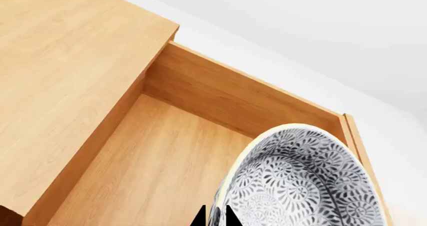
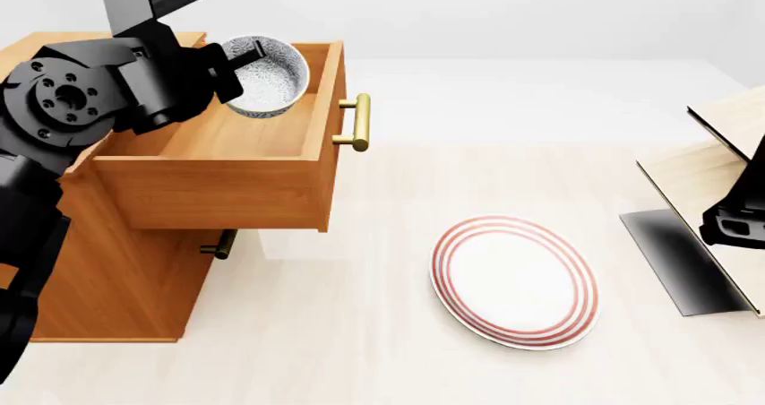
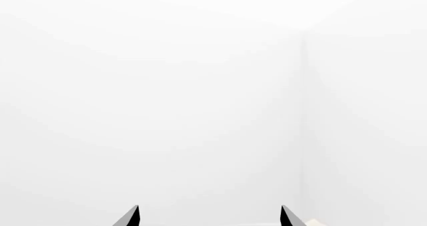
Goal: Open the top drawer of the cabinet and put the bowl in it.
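Bowl held by left jaws over open top drawer.

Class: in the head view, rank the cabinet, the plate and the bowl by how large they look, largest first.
1. cabinet
2. plate
3. bowl, held in the left tool above the open top drawer

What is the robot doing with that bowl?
The robot is putting the bowl into the top drawer of the cabinet. The drawer is already pulled open. The left gripper is pinching the bowl's rim and holding it over the drawer, tipped on its side. The right gripper is open, holds nothing and points at a blank wall. A plate with red rings lies on the table nearby, untouched.
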